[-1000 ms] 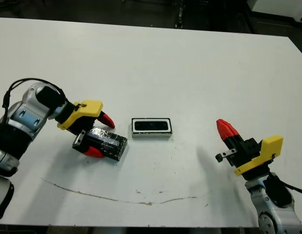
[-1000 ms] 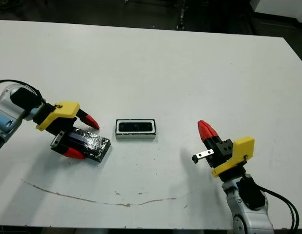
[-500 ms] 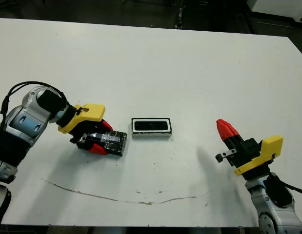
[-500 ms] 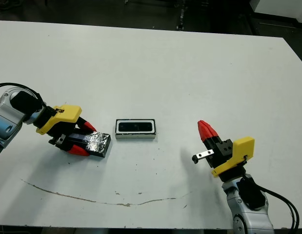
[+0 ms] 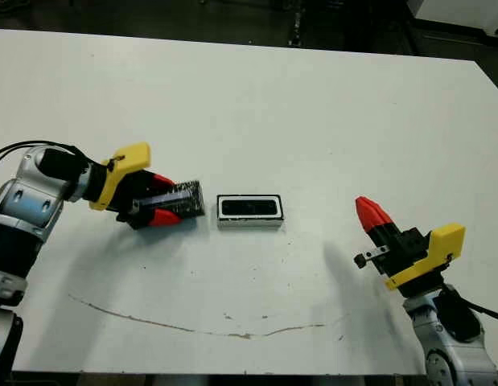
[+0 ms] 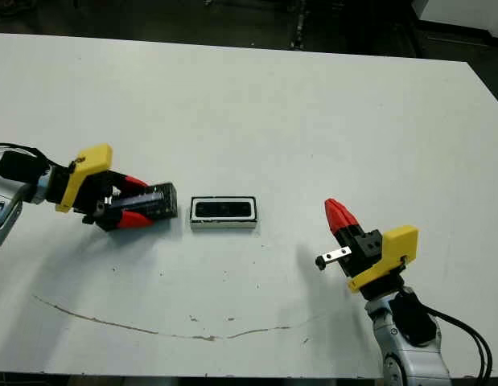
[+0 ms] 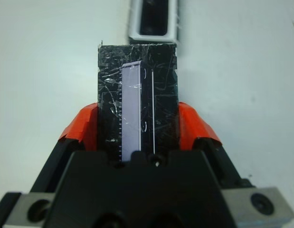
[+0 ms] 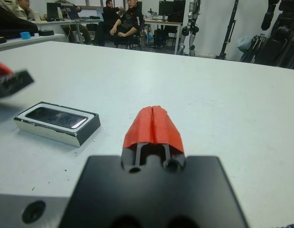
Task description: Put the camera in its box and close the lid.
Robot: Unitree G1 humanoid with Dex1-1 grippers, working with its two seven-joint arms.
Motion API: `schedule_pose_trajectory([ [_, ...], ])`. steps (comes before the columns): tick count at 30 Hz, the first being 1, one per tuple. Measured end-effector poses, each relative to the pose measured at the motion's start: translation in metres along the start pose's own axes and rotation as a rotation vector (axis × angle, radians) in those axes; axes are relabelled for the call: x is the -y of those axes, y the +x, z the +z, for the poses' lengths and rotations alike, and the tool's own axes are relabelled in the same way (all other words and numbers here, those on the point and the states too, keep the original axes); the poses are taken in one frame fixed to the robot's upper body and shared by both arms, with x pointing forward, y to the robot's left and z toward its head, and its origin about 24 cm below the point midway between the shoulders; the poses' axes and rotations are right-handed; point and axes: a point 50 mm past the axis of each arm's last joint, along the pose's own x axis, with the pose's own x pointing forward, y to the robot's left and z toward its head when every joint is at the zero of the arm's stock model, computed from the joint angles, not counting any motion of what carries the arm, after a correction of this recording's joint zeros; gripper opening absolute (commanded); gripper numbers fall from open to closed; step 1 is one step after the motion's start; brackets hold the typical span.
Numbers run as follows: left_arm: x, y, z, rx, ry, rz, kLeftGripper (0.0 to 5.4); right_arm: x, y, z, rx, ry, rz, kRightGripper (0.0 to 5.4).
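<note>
On the white desk (image 5: 313, 104), in the head views, the left gripper (image 5: 162, 209) clamps the lid (image 5: 178, 200) just left of the box (image 5: 250, 211), camera (image 5: 250, 207) inside. Left wrist: red fingers (image 7: 82, 124) pinch the lid. Right wrist: right gripper (image 8: 153, 124) closed, empty.

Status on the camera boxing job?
Done: the camera lies inside the box. In hand: the left gripper is clamped on the lid, held just left of the box. Left: set the lid on. The right gripper is shut and idle.
</note>
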Motion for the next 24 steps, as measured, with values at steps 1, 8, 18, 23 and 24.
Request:
schedule_pose_trajectory([
  [1, -0.002, -0.003, 0.002, 0.031, -0.017, 0.024, 3.16, 0.0, 0.0, 0.0, 0.0, -0.003, 0.001, 0.0],
  [8, -0.004, -0.005, 0.01, 0.159, -0.091, 0.057, 3.16, 0.0, 0.0, 0.001, 0.0, -0.009, 0.002, 0.0],
  [18, -0.002, 0.012, 0.018, 0.178, -0.1, 0.01, 3.16, 0.0, 0.001, 0.001, 0.001, -0.011, 0.004, 0.0],
  [23, 0.001, 0.027, 0.018, 0.154, -0.082, -0.003, 3.16, 0.0, 0.001, 0.001, 0.003, -0.011, 0.006, 0.0],
  [24, 0.001, 0.029, 0.016, 0.14, -0.08, -0.006, 3.16, 0.0, 0.001, 0.001, 0.003, -0.011, 0.005, 0.0],
])
